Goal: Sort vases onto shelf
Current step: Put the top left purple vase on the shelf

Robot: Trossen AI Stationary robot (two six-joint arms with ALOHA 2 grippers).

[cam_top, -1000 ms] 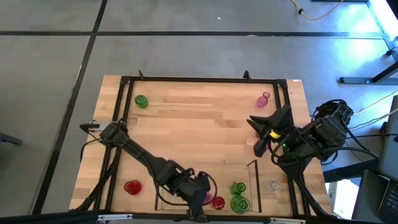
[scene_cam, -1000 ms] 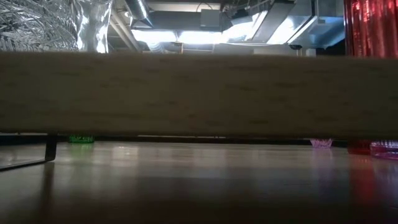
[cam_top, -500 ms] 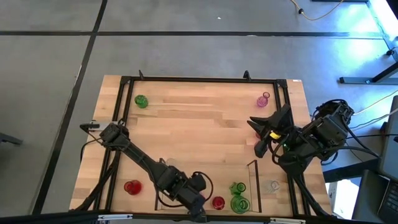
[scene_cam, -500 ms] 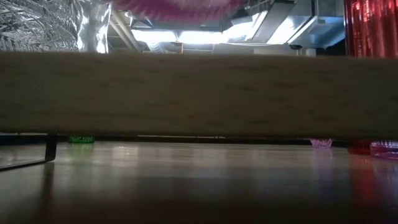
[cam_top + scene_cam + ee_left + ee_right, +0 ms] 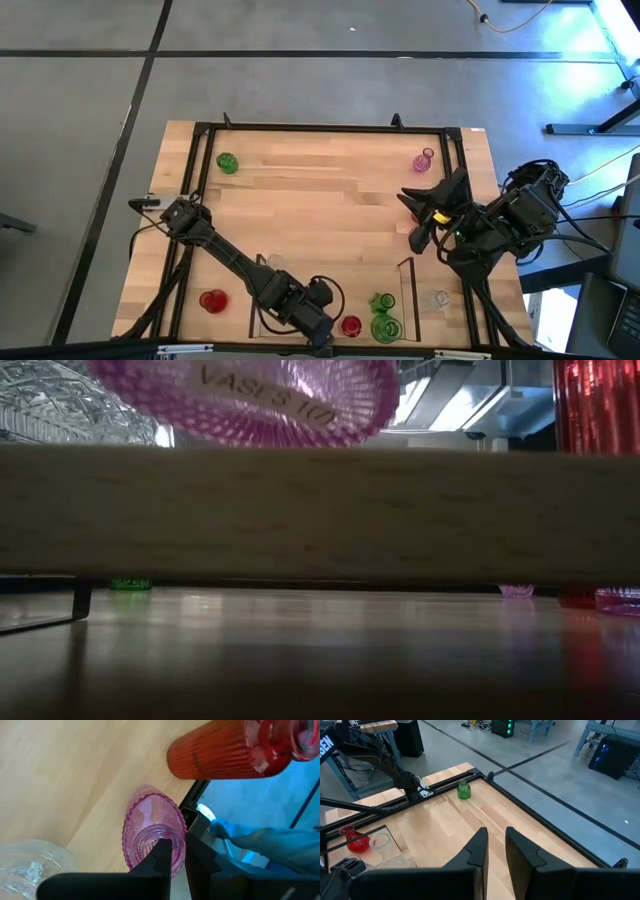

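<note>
From above, we see the left pincer (image 5: 318, 318) low at the table's (image 5: 320, 215) near edge, over the shelf (image 5: 405, 268), just beside a red vase (image 5: 351, 325). Two green vases (image 5: 382, 315) stand close together in the shelf, with a clear vase (image 5: 437, 298) just outside its right end. Another red vase (image 5: 212, 300) sits near the near-left corner, a green vase (image 5: 227, 162) near the far-left corner, and a pink vase (image 5: 424, 160) near the far-right corner. The right pincer (image 5: 418, 218) hovers by the right edge.

At table height, a ribbed pink vase (image 5: 262, 400) bearing a printed label hangs above the shelf's wooden board (image 5: 320, 510).

Through the left wrist, we see the left pincer (image 5: 178, 851) nearly closed, its fingers gripping the rim of that pink vase (image 5: 150, 832); a red ribbed vase (image 5: 225, 750) stands close by.

Through the right wrist, the right pincer (image 5: 496, 840) holds nothing, its fingers only a narrow gap apart, over bare table.
</note>
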